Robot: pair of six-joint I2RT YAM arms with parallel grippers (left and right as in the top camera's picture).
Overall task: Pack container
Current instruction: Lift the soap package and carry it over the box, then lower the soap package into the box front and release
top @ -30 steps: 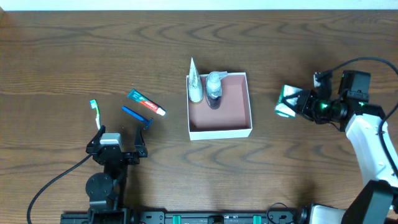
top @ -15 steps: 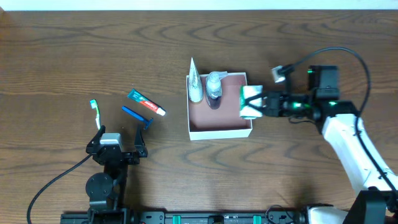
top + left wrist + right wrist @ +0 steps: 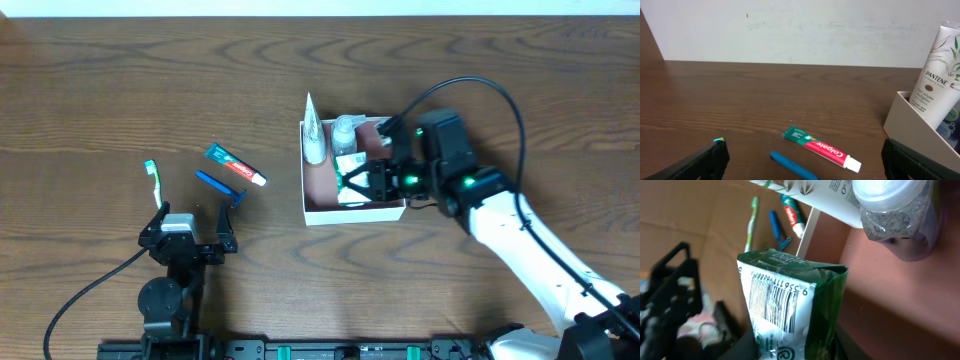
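Spanning the overhead view, a dark wood-grain table (image 3: 100,90) is seen. The right arm (image 3: 530,250) is stretched in from the right side, and its gripper (image 3: 358,185) is clamped on a green-and-white packet (image 3: 785,300) held over the container (image 3: 350,213) – whether the packet touches the pinkish-brown floor cannot be told. The container is set near the table's middle. A white Pantene tube (image 3: 935,75) is leaned in its far left corner, with a clear-capped bottle (image 3: 890,210) just beside it. The left gripper (image 3: 193,215) is parked at the near left, its fingers spread wide with nothing between them. Left of the container, apart from it, a Colgate toothpaste (image 3: 820,147) is laid on the wood – then what seems a blue razor (image 3: 215,185), and a green toothbrush (image 3: 154,180).
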